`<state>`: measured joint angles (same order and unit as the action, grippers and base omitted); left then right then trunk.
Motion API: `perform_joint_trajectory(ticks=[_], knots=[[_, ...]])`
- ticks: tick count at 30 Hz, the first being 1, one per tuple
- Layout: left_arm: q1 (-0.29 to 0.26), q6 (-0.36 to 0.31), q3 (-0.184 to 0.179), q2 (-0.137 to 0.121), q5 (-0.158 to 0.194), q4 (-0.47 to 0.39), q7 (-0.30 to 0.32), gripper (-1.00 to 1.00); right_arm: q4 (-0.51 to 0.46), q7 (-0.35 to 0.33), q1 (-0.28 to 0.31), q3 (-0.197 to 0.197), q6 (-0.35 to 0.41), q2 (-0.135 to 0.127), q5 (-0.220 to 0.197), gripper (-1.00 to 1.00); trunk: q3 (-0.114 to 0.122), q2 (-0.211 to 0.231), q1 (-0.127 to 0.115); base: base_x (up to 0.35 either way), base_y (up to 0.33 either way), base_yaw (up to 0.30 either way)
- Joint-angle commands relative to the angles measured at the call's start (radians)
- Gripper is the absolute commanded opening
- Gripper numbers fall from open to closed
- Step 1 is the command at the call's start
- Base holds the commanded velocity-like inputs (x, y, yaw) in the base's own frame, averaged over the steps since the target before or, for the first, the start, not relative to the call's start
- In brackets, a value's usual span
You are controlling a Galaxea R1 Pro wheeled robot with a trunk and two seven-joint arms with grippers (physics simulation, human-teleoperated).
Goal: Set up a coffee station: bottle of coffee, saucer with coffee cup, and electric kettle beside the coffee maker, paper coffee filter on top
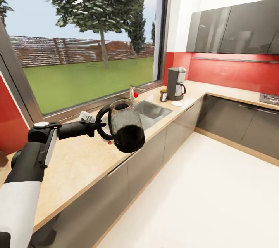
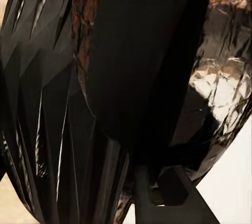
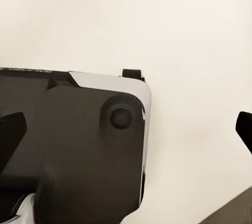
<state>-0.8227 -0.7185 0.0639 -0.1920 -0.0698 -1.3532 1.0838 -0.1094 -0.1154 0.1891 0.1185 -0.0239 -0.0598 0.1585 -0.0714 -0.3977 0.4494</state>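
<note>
Black loop handle sits clamped in left gripper [image 1: 100, 125], mid-left of frame; electric kettle [image 1: 126, 125] hangs tilted over countertop [image 1: 77, 162] edge. Right gripper [image 3: 126, 129]: tips apart over pale floor. Step: carrying kettle. Next, I'd judge: travel toward coffee maker [image 1: 176, 83], upper right-centre, w/ bottle of coffee [image 1: 164, 95] & saucer [image 1: 177, 103] beside it; set upright nearby.

One electric kettle [image 1: 126, 125], one coffee maker [image 1: 176, 83], one bottle of coffee [image 1: 164, 95] and one saucer [image 1: 177, 103]. One sink [image 1: 153, 109] with one tap [image 1: 132, 92], set in one long wooden countertop [image 1: 79, 162].
</note>
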Motion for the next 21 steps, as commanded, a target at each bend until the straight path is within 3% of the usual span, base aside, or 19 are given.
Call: perform_joint_trajectory(ticks=[1,5,13,21], knots=[[-0.001,-0.007,-0.002,0.000,-0.004,-0.001,0.008,-1.00,0.000,-0.004,0.001,0.009,-0.002,0.000,0.010,1.00,-0.002,-0.002,0.001,0.000,0.000,-0.291],[-0.001,-0.007,-0.026,0.000,-0.004,-0.001,0.009,-1.00,0.000,-0.004,0.001,0.009,-0.003,0.000,0.010,1.00,0.000,-0.002,0.001,0.000,0.000,-0.291],[-0.001,-0.008,-0.032,0.000,-0.004,-0.001,0.008,-1.00,0.000,-0.006,0.001,0.009,-0.004,0.000,0.010,1.00,0.004,-0.002,0.001,0.009,-0.002,-0.291],[0.000,-0.008,-0.032,0.000,-0.004,0.000,0.007,-1.00,0.001,-0.006,0.001,0.009,-0.003,0.000,0.010,1.00,0.008,-0.002,0.001,0.193,-0.124,-0.291]])
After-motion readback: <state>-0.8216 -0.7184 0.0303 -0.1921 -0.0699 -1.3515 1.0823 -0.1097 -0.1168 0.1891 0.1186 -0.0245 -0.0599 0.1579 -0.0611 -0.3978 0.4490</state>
